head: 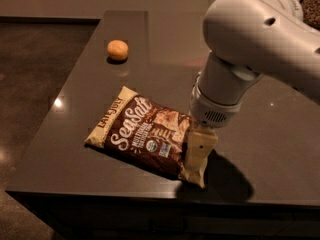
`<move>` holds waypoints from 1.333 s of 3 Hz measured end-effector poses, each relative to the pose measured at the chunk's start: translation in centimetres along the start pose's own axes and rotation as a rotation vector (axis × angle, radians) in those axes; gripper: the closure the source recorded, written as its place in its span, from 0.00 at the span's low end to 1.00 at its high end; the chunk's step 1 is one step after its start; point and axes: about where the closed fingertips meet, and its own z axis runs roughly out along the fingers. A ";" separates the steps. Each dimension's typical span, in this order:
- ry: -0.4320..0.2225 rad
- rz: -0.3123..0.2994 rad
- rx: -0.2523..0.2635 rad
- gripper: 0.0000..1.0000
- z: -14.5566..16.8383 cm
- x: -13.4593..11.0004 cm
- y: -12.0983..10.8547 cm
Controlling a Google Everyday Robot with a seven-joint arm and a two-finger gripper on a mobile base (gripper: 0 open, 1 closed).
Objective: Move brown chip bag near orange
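The brown chip bag (145, 134) lies flat on the dark table (280, 149), close to the front edge, with its printed face up and its long axis running from upper left to lower right. It does not look lifted or dragged toward its goal yet: the orange (117, 50) sits well apart from it, toward the back left of the table, with a broad stretch of bare surface between the two. So, by my reading, the whole carry is left to do — secure the bag, bring it up and to the left, and set it down just beside the fruit. The gripper (200, 154) is down at the bag's lower right end, its pale body in front of the tan seam there and, as far as can be seen, touching or nearly touching the bag. Whether it is spread around that end or already closed on it — I cannot tell from this side-on view. Above it the thick white arm (260, 39) reaches in from the upper right and casts a dark shadow on the table just right of the bag.
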 end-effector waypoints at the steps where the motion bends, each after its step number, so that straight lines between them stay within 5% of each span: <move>1: 0.010 -0.024 -0.022 0.58 -1.1 -1.8 0.0; 3: 0.000 -0.024 -0.051 1.00 -2.7 -4.7 -0.7; 4: -0.043 0.037 -0.097 1.00 -3.0 -6.6 -2.6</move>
